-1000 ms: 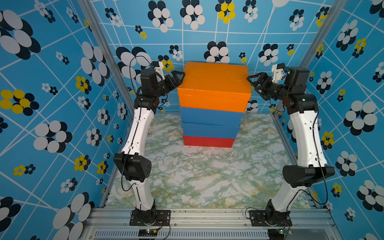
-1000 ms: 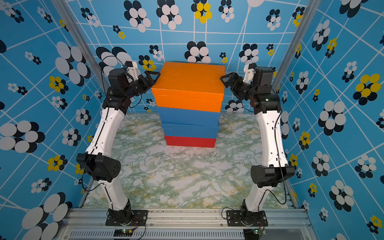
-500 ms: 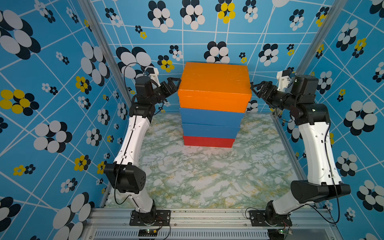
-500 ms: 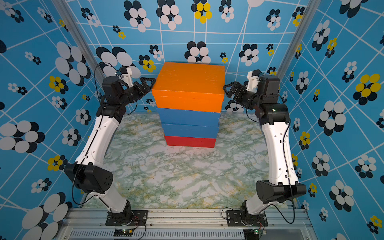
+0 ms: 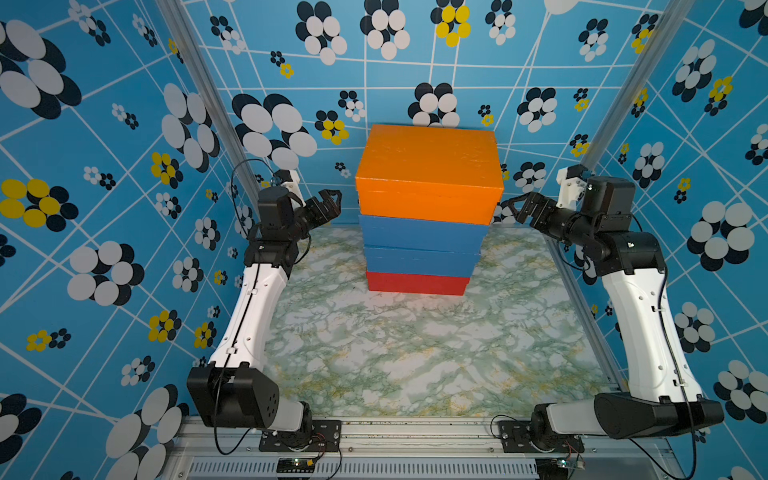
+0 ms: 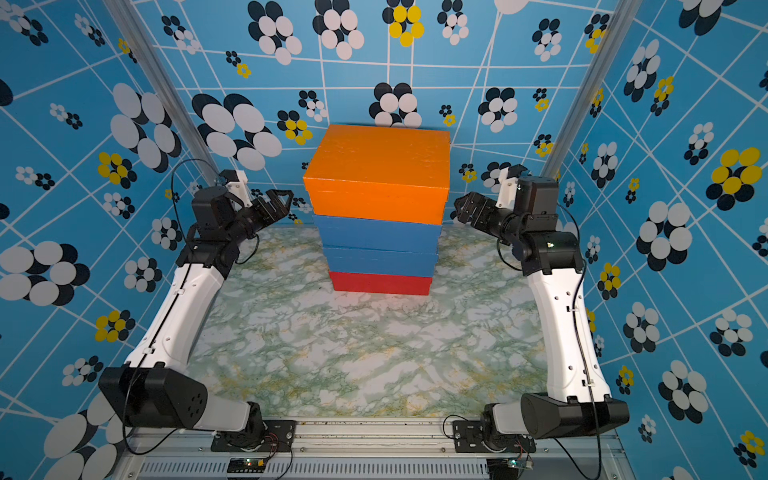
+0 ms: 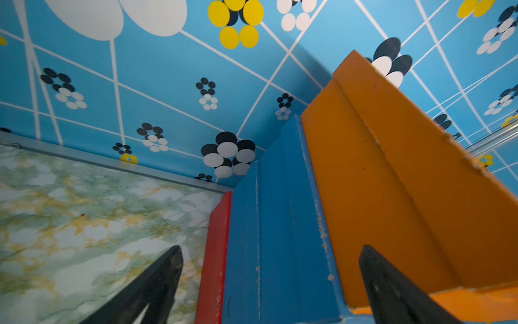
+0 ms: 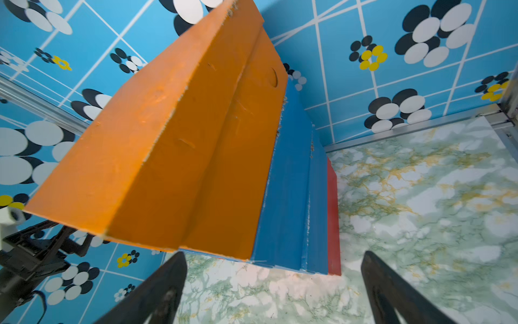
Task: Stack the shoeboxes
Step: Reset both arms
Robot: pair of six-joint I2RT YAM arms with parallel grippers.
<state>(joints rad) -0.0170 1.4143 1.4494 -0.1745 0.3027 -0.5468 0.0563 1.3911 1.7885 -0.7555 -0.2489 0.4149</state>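
Note:
The shoeboxes stand in one stack at the back middle of the table, seen in both top views. The orange box point(image 5: 428, 174) point(image 6: 378, 178) is on top. Below it are a blue box point(image 5: 422, 235), a second blue box point(image 5: 422, 262) and a red box point(image 5: 417, 283) at the bottom. My left gripper point(image 5: 330, 203) point(image 7: 270, 248) hangs open just left of the stack, a small gap from the orange box's lower edge. My right gripper point(image 5: 517, 208) point(image 8: 273, 254) hangs open just right of it, also apart. Neither holds anything.
The green-veined marble tabletop point(image 5: 415, 353) spreads in front of the stack. Blue flower-patterned walls point(image 5: 104, 208) close in on the left, right and back, with aluminium corner posts point(image 5: 208, 104). A metal rail point(image 5: 415, 432) carrying both arm bases runs along the front edge.
Both grippers have drawn back sideways from the orange box's ends and dropped a little. Both arms have folded lower, elbows sinking toward the front rail. The stack has not moved.

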